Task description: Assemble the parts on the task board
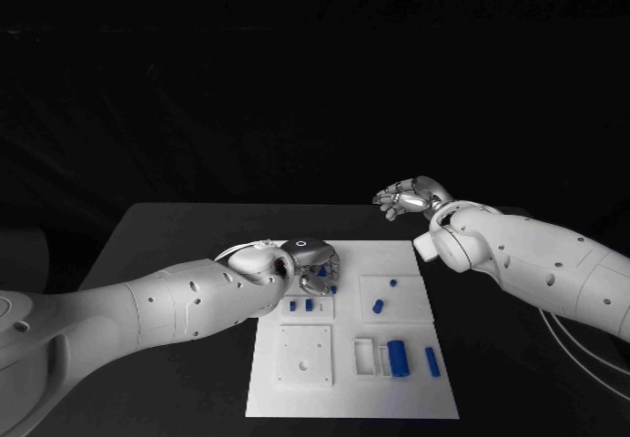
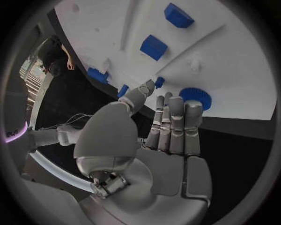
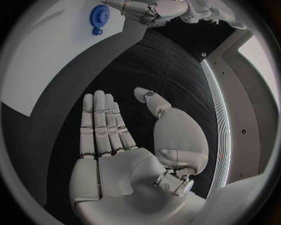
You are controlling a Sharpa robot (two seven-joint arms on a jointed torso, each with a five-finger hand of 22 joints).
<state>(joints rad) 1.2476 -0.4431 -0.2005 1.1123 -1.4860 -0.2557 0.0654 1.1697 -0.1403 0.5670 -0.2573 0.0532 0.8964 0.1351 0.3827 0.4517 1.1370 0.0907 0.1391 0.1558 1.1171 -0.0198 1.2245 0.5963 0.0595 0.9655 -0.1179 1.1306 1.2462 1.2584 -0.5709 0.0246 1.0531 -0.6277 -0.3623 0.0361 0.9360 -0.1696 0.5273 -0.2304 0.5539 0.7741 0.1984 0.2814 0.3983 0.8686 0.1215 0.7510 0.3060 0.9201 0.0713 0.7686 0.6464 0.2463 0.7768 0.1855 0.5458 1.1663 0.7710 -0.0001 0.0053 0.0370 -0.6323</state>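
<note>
The white task board [image 1: 352, 401] lies in the middle of the black table. My left hand [image 1: 309, 262] hovers over its far left corner, fingers straight and apart from the thumb, holding nothing. Just beyond its fingertips [image 2: 175, 110] a blue gear [image 2: 194, 96] lies on the board, with a small blue peg [image 2: 159, 82] beside the thumb tip. The gear [image 3: 99, 16] also shows in the right wrist view, next to the left hand [image 3: 151, 9]. My right hand [image 1: 410, 196] hangs open off the board's far right corner, palm [image 3: 120, 164] flat and empty.
Blue pieces sit across the board: two small blocks [image 1: 302, 305] near the left hand, pegs [image 1: 378, 306] in the middle, and long bars [image 1: 398, 357] beside empty trays at the near right. A white plate with holes [image 1: 305, 357] lies at the near left.
</note>
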